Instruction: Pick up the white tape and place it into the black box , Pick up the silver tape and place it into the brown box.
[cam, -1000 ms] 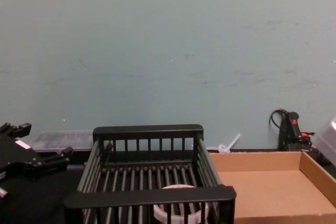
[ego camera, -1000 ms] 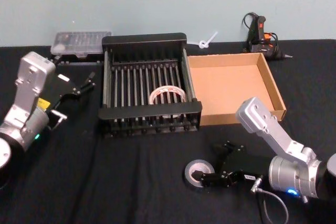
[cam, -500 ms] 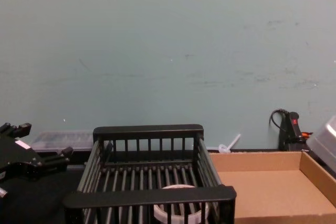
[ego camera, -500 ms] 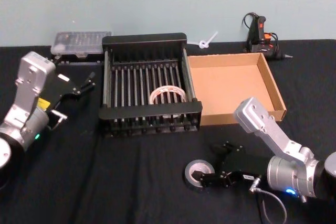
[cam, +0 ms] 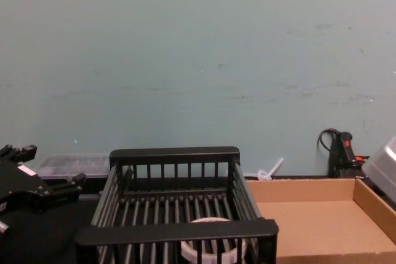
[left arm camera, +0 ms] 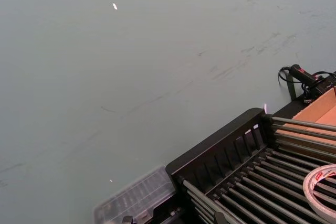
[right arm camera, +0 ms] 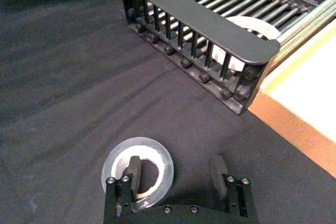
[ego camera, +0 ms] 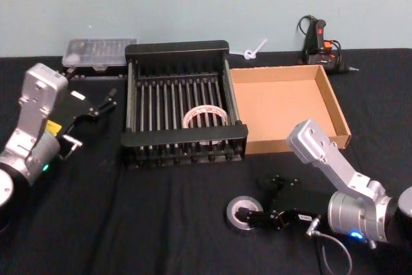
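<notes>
Two tapes, white tape flat inside black box, silver tape on open black surface, right gripper wide, one finger in its core, brown box beside, left gripper open left of crate.

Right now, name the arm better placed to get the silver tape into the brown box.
Right. The right gripper is already at the silver tape, jaws open, one inside its hole. The brown box lies on that side. The left gripper is beyond the black box.
</notes>
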